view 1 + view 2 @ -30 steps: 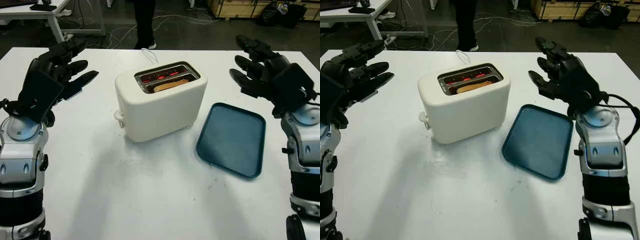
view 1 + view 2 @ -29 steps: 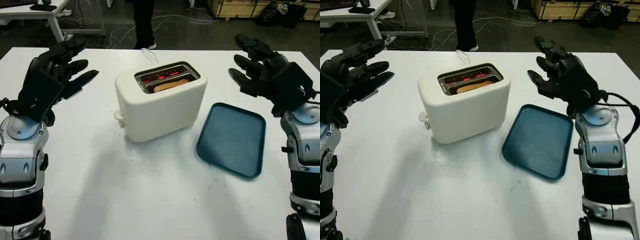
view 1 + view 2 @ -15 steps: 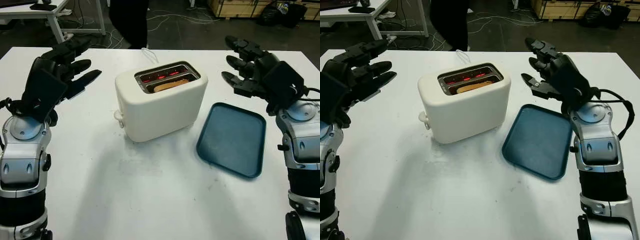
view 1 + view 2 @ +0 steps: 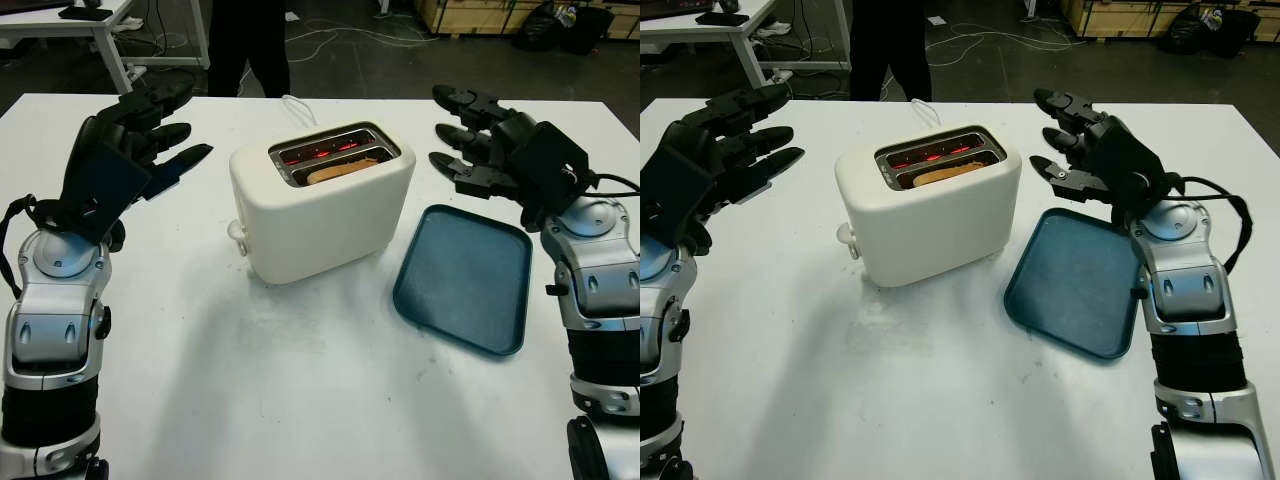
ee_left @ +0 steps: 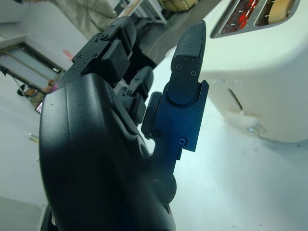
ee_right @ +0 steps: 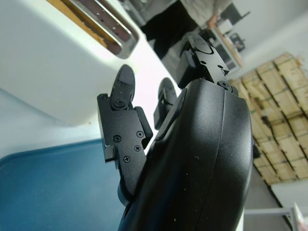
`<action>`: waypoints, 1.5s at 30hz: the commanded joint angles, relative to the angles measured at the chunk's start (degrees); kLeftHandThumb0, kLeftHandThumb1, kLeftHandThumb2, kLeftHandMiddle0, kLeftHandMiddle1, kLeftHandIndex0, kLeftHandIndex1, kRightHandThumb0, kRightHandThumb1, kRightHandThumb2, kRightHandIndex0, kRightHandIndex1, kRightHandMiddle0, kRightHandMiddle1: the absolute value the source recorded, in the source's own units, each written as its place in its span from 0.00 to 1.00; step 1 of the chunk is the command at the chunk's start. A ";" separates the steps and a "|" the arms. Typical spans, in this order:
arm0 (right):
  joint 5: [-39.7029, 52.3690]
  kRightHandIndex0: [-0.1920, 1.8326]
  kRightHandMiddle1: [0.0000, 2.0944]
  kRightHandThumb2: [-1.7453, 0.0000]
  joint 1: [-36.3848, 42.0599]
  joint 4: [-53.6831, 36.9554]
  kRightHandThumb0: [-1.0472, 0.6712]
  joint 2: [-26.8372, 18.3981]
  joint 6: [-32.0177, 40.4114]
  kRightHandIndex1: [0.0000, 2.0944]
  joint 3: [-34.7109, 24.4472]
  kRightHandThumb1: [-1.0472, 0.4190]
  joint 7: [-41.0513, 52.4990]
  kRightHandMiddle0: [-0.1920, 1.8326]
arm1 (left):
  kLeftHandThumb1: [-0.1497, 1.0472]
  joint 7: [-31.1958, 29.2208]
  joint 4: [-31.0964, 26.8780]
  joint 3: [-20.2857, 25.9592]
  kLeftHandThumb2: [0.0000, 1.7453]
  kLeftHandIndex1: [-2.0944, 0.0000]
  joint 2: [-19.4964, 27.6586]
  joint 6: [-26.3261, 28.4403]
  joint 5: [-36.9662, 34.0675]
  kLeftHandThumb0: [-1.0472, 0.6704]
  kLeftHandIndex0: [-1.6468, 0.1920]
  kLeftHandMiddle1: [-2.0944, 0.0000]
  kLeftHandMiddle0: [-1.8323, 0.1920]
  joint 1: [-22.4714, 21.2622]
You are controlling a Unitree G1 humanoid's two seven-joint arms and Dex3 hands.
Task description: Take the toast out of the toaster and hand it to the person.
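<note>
In the left eye view, we are seeing the right hand (image 4: 490, 150) moving in from 3 o'clock toward the toaster (image 4: 322, 200); half a second ago it was hanging farther out over the surface (image 4: 300, 400). Its fingers (image 4: 462, 130) are open, holding nothing, and now pointing at the toaster's upper right corner. The left hand (image 4: 125, 150) is also edging closer from 9 o'clock, open and empty, well apart from the toaster. The toast (image 4: 342, 170) is sitting low in the near slot, the far slot glowing red. The tray (image 4: 465, 275) is lying at 4 o'clock of the toaster, bare.

In the right eye view, we are noticing the person (image 4: 890, 40) standing at 12 o'clock beyond the surface, having stepped farther from the middle than a second ago. We are judging this as the approach step: nothing is grasped yet, and the receiver is getting into place.

In the left wrist view, we are looking past open fingers (image 5: 190, 72) at the toaster's side and lever, not touching.

In the right wrist view, the fingers (image 6: 122, 115) are hovering just beside the toaster wall, above the tray's edge. The right hand looks closest to reaching the toast.
</note>
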 commanded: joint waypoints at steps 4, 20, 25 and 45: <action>-0.95 0.23 0.01 0.77 -1.67 -0.30 0.47 -0.53 0.45 0.01 1.14 0.09 0.67 0.22 | 0.89 0.34 -0.15 -0.28 0.01 0.99 -0.03 -1.11 0.70 0.32 0.60 0.84 0.68 -1.00; -1.88 0.23 0.01 0.77 -1.39 -3.20 0.50 -0.14 2.95 0.01 1.59 0.09 -0.18 0.23 | 0.89 0.29 -0.13 0.52 0.01 0.99 0.05 -1.14 -0.11 0.32 0.60 0.79 0.70 -0.71; -1.76 0.24 0.01 0.77 -1.58 -2.28 0.51 0.00 2.00 0.01 1.19 0.09 0.11 0.23 | 0.89 0.44 -0.41 0.20 0.01 0.99 -0.27 -0.64 -0.12 0.33 0.59 0.78 0.70 -0.95; -0.97 0.24 0.01 0.80 -2.54 0.70 0.47 1.32 0.06 0.01 0.78 0.09 0.65 0.24 | 0.89 -0.26 0.01 -0.40 0.00 0.99 0.31 -1.16 0.20 0.32 0.60 0.72 0.74 -1.46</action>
